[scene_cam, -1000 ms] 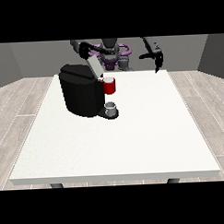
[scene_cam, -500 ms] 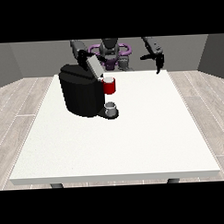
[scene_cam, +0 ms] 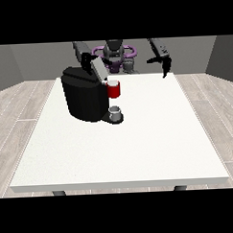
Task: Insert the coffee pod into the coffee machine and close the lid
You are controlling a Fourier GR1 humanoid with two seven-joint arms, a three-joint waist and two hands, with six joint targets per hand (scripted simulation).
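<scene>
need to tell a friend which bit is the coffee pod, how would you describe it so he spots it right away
Start at the big black coffee machine on the white table. On its front side, above the small grey cup, sits the coffee pod. It is the small whitish piece in the red holder.

front view, high across table (scene_cam: 139,151), facing robot (scene_cam: 114,53)

A bulky black coffee machine (scene_cam: 85,95) stands on the large white table (scene_cam: 138,141), rear-left; a small grey cup (scene_cam: 116,111) sits at its front.
</scene>
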